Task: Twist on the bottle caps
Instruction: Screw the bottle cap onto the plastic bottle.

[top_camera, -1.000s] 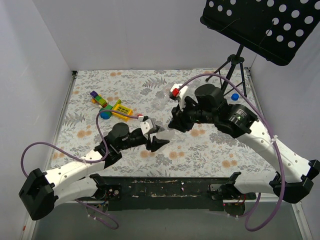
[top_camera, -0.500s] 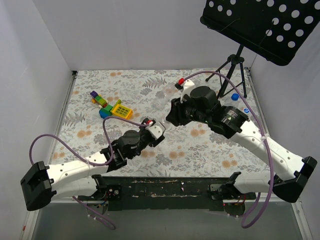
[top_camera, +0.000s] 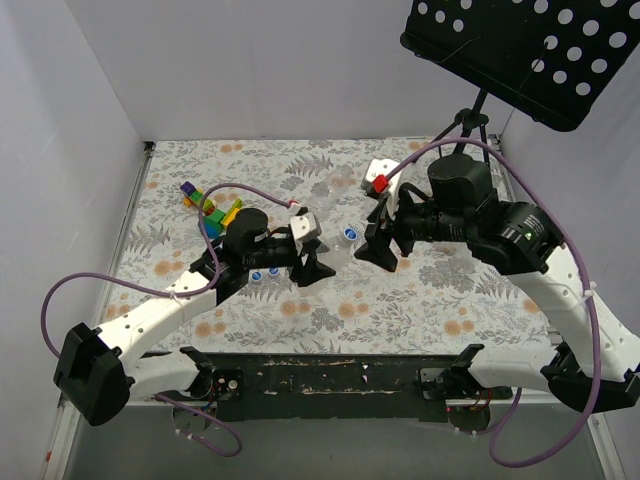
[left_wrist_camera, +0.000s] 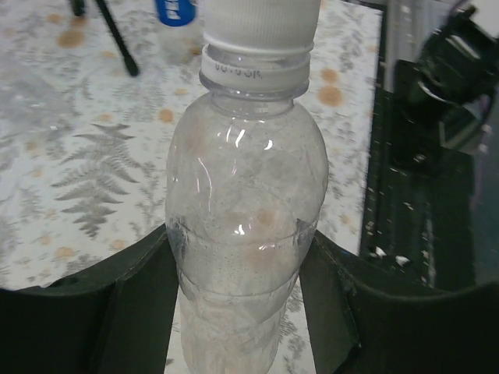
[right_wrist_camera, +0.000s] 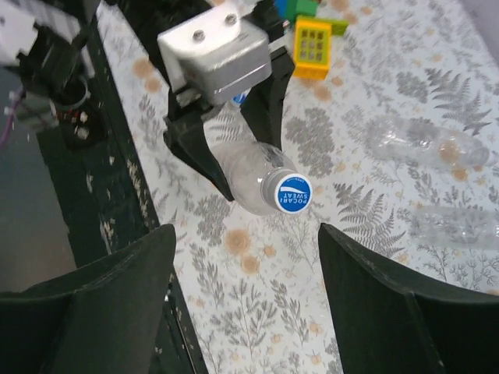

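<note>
A clear bottle (left_wrist_camera: 245, 195) stands between the fingers of my left gripper (left_wrist_camera: 240, 243), which is shut on its lower body. It wears a bottle cap (right_wrist_camera: 293, 192) with white sides and a blue printed top. From above, the left gripper (top_camera: 308, 264) holds this bottle near the table's middle, the cap (top_camera: 348, 236) pointing towards my right gripper (top_camera: 383, 250). The right gripper (right_wrist_camera: 245, 234) is wide open, a little back from the cap and touching nothing. Two small blue-and-white caps (top_camera: 266, 272) lie beside the left arm.
Two more clear bottles (right_wrist_camera: 425, 144) (right_wrist_camera: 460, 226) lie on the floral cloth beyond the held one. Colourful toy blocks (top_camera: 212, 208) sit at the left, including a yellow block (right_wrist_camera: 312, 47). A black tripod (top_camera: 470, 130) with a perforated tray stands at the back right.
My right gripper has opened and drawn back to the right, off the cap. My left gripper has kept the bottle roughly where it was.
</note>
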Robot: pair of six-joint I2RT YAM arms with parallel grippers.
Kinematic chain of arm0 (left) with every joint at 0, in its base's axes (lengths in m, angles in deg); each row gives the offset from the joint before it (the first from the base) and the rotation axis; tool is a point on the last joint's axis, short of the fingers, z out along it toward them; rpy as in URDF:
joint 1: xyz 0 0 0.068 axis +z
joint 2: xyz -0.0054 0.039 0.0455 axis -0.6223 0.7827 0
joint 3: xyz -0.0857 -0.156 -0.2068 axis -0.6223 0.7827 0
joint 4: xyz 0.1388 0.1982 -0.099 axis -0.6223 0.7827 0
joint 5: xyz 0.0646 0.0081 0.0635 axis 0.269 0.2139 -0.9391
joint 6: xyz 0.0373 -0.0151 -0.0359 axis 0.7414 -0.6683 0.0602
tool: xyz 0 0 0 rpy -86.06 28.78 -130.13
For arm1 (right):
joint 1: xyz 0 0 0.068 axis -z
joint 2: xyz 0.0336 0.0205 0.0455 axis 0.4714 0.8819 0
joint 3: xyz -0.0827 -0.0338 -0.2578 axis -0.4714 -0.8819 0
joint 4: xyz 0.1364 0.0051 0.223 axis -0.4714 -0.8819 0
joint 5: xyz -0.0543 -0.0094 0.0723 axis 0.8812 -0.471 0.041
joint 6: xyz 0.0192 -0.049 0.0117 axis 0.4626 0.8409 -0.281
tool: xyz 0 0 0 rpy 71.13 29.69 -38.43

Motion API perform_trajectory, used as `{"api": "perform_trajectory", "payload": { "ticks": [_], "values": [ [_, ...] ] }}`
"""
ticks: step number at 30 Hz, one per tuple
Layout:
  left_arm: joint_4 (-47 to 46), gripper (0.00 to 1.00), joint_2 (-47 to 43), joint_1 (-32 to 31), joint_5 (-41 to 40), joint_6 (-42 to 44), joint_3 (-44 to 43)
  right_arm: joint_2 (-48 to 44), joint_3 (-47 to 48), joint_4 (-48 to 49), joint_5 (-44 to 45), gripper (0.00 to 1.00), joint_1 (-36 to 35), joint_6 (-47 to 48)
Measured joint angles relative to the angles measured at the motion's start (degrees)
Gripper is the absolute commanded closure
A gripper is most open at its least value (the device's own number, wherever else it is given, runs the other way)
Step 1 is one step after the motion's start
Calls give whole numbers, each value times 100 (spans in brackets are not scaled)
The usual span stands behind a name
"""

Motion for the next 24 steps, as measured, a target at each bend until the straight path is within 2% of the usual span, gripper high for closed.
{"api": "perform_trajectory", "payload": {
  "ticks": [4,10,16,24],
  "values": [
    [372,100,55,101,1150,11,-39,195,13,-645,-490,30,0,850],
    [525,100,55,116,2173,68,-109,249,-20,-975,-1045,33,0,1515],
    [557,100,55,116,2699,107,-109,422,-20,-1086,-1388,35,0,1910],
    [557,100,55,116,2968,140,-109,772,-20,-1169,-1665,44,-4,2153]
  ]
}}
